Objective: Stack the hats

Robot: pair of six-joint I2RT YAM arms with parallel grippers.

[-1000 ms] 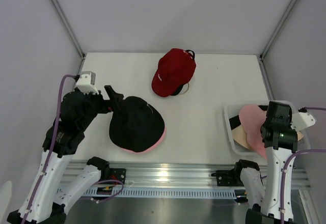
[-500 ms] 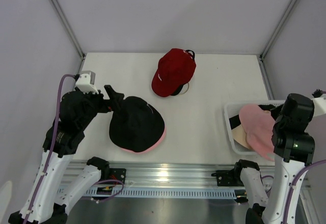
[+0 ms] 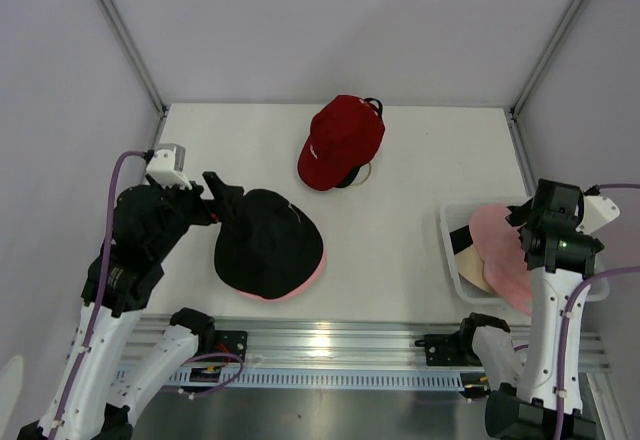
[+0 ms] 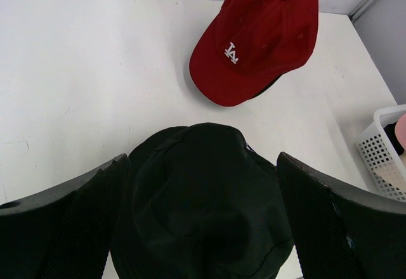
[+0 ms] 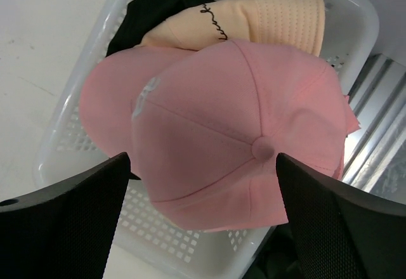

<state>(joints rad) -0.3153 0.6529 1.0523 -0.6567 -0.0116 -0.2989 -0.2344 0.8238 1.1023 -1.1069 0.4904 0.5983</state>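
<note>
A black bucket hat (image 3: 268,243) lies on a pink hat whose rim (image 3: 312,268) peeks out at its near right. My left gripper (image 4: 203,158) stands open at the black hat's left side, with nothing between the fingers. A red cap (image 3: 342,138) rests on a black cap (image 3: 358,174) at the back of the table. In the white basket (image 5: 355,12) a pink cap (image 5: 235,120) lies over a cream hat (image 5: 254,19) and a black one (image 5: 155,9). My right gripper (image 5: 202,158) hovers open above the pink cap, a finger on each side.
The basket (image 3: 447,235) stands at the table's right edge, close to my right arm. Frame posts rise at the back corners, with walls on three sides. A metal rail runs along the near edge.
My right arm swung out to the right, then came back over the basket, and its gripper opened wide. The pink cap shifted slightly. The left arm barely moved.
</note>
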